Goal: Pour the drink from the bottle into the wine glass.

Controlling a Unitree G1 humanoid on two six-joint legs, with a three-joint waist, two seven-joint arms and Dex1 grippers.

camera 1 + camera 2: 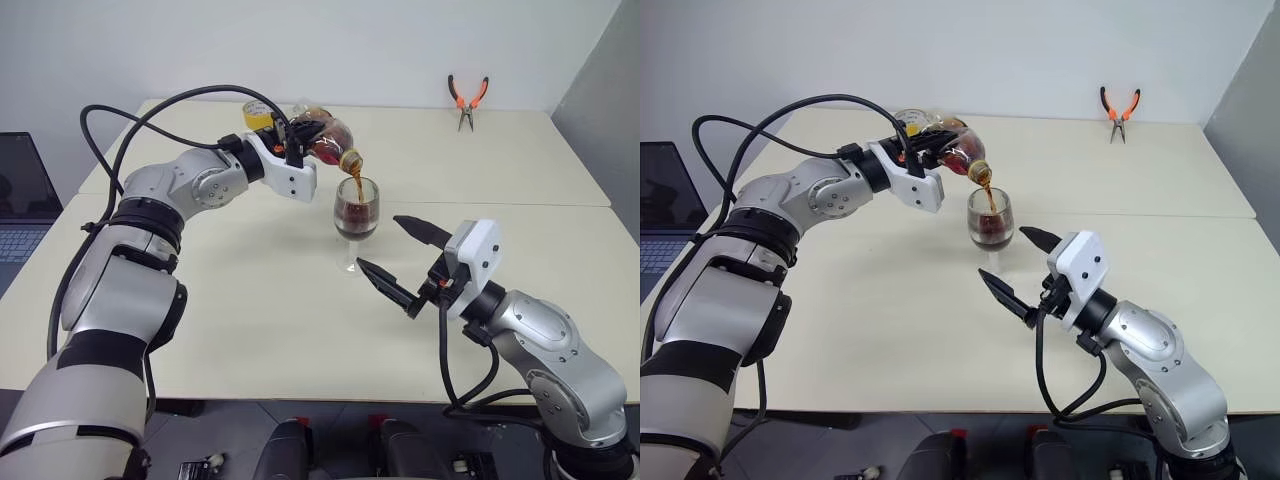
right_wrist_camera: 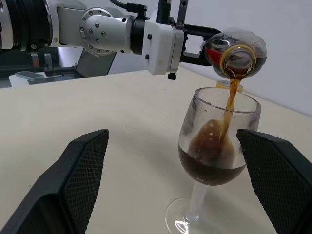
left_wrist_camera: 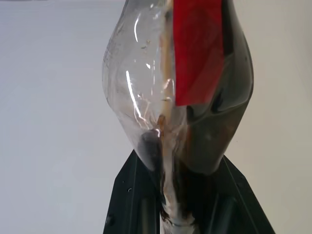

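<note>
Cream tabletop [image 1: 250, 330] runs under everything you see, backed by a white wall. Nearest you, the right gripper [image 1: 405, 262] waits with its fingers spread wide and empty, just beside the wine glass [image 1: 356, 215]. Above the glass, the left gripper [image 1: 300, 135] is clamped on the tilted bottle [image 1: 325, 133], and the drink [image 2: 229, 105] streams into the bowl. Watch the level: hold the tilt too long and it overflows; drift the neck and you splash the table. Orange-handled pliers [image 1: 466, 98] lie well beyond the glass.
</note>
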